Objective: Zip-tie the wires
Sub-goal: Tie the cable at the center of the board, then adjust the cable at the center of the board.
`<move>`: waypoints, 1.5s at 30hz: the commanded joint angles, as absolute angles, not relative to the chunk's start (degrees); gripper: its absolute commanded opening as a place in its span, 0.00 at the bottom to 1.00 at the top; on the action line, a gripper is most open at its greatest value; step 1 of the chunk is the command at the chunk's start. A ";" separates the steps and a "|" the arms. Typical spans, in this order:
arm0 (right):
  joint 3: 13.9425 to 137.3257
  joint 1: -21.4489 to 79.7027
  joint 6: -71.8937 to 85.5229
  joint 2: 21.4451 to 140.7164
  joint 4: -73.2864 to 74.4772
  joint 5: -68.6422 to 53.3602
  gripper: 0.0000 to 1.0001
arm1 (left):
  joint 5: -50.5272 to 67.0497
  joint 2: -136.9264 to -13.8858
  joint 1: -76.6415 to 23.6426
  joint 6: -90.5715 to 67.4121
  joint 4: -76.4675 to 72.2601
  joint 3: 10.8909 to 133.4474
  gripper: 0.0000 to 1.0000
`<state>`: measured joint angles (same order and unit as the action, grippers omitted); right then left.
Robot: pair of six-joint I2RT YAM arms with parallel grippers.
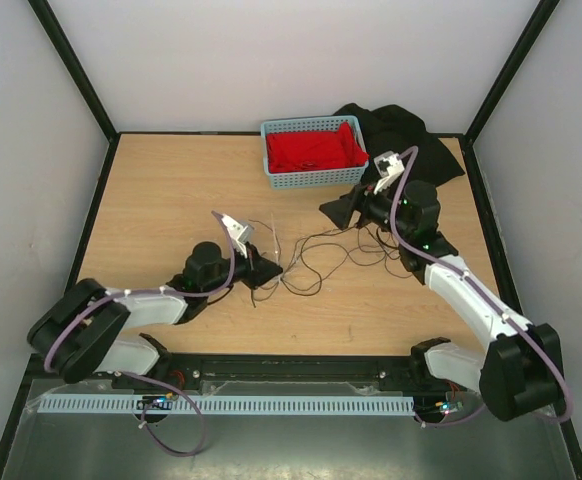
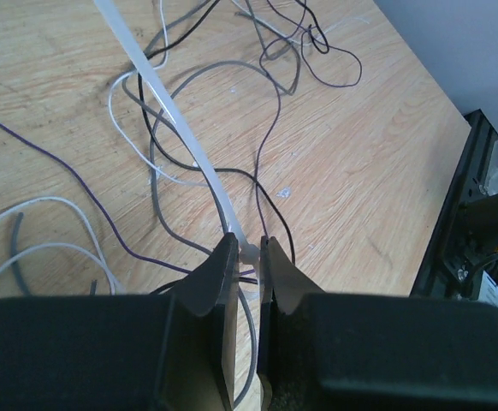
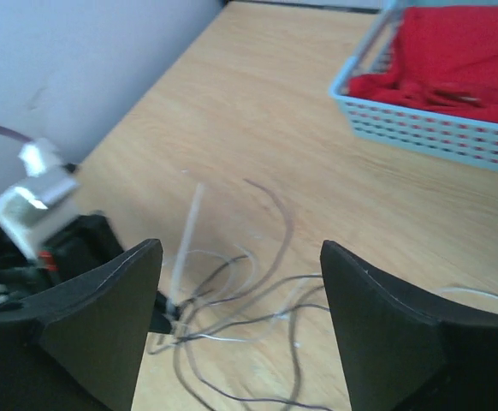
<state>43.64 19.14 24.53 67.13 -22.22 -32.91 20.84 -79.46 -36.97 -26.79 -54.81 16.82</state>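
The wires [image 1: 321,255] lie in a loose, curly tangle at the middle of the table [image 1: 171,200], most strands sprawling from the centre out toward 3 o'clock. At the 9 o'clock end of the tangle a pale, translucent zip tie [image 2: 168,111] runs through the strands. My left gripper [image 2: 249,248] is pinched narrow on its lower end, with a few strands caught right there between my fingers [image 2: 219,282]. The tie's free tail stands up and away from me, touching nothing. I cannot tell whether it is threaded through its head.

My right gripper [image 3: 240,257] hangs at about 1 o'clock of the tangle, jaws spread wide and holding nothing, looking down at the tail and the strands below.

I judge the job about half done. The tie is at the bundle and anchored, but the loops are not gathered tight, and the tail needs pulling to cinch it.

Further out, at 12 o'clock, sits a light blue basket [image 1: 271,175] with a red cloth [image 1: 316,148], and a black cloth [image 1: 411,135] beside it.
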 commanded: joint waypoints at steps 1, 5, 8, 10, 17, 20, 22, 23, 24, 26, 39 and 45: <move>39.08 18.52 20.52 60.79 -21.35 -18.68 0.91 | 19.77 -73.22 -35.91 -25.29 -41.76 19.45 0.00; 33.51 18.54 19.12 54.68 -24.44 -11.91 0.99 | 19.69 -69.63 -35.30 -26.35 -36.01 21.06 0.00; 32.37 18.54 16.67 54.07 -24.35 -16.49 0.99 | 19.77 -67.62 -35.08 -27.47 -31.58 23.05 0.00; 31.93 18.54 15.66 55.01 -24.43 -22.87 0.99 | 19.46 -66.51 -35.07 -27.60 -28.81 24.42 0.00; 28.34 19.41 18.70 61.73 -27.08 -41.55 0.83 | 15.98 -61.60 -34.33 -28.43 -17.67 28.58 0.00; 26.46 21.43 18.44 63.17 -27.79 -41.89 0.80 | 15.26 -59.84 -34.28 -28.33 -14.38 30.62 0.00; 25.68 23.42 17.97 64.00 -28.61 -41.74 0.80 | 14.98 -59.07 -34.21 -28.24 -12.61 31.85 0.00; 25.36 24.57 17.75 64.51 -28.89 -41.53 0.78 | 15.06 -58.76 -34.19 -28.22 -11.96 32.37 0.00; 25.25 25.60 17.47 65.17 -29.35 -41.51 0.77 | 15.03 -58.53 -34.19 -28.21 -11.23 32.84 0.00; 25.01 26.91 17.34 66.59 -30.74 -41.49 0.74 | 14.79 -58.13 -34.19 -28.09 -9.98 33.50 0.00; 27.29 32.83 18.10 75.53 -38.12 -45.66 0.55 | 13.06 -57.63 -34.20 -28.12 -8.26 32.56 0.00; 27.07 33.42 16.16 76.80 -36.69 -41.14 0.56 | 13.39 -57.92 -34.19 -27.81 -8.10 32.70 0.00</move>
<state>26.02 32.99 17.87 75.66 -34.87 -42.83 13.82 -58.65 -34.44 -27.88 -8.12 32.05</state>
